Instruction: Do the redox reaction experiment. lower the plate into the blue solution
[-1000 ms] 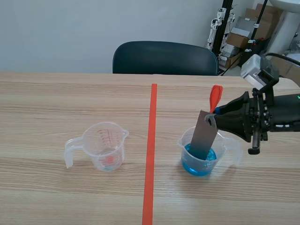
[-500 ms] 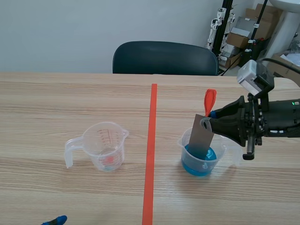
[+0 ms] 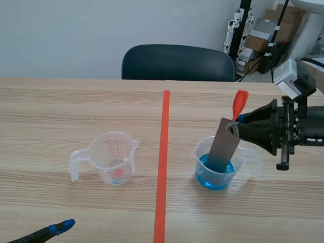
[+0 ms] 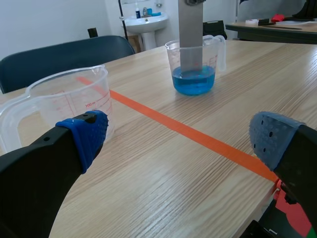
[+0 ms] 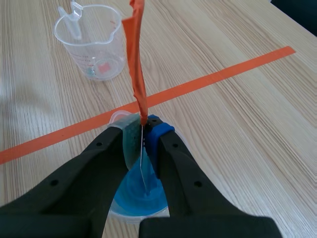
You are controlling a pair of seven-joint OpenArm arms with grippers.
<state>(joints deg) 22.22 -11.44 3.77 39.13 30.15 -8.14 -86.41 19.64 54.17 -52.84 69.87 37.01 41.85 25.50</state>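
My right gripper (image 3: 237, 124) is clamped on the top edge of the plate (image 3: 223, 144), which slants down from the fingers, low end in the blue solution (image 3: 215, 178); I'd lower along that slant. Left gripper (image 4: 178, 136) gapes empty, well apart

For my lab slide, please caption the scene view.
The right arm holds in its jaws a flat grey metal plate, tilted, lower end in a clear plastic cup of blue solution.

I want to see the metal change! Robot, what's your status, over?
Right hand shut on plate. Lower end in blue solution. Left hand open, beside clear cup. Nothing blocking.
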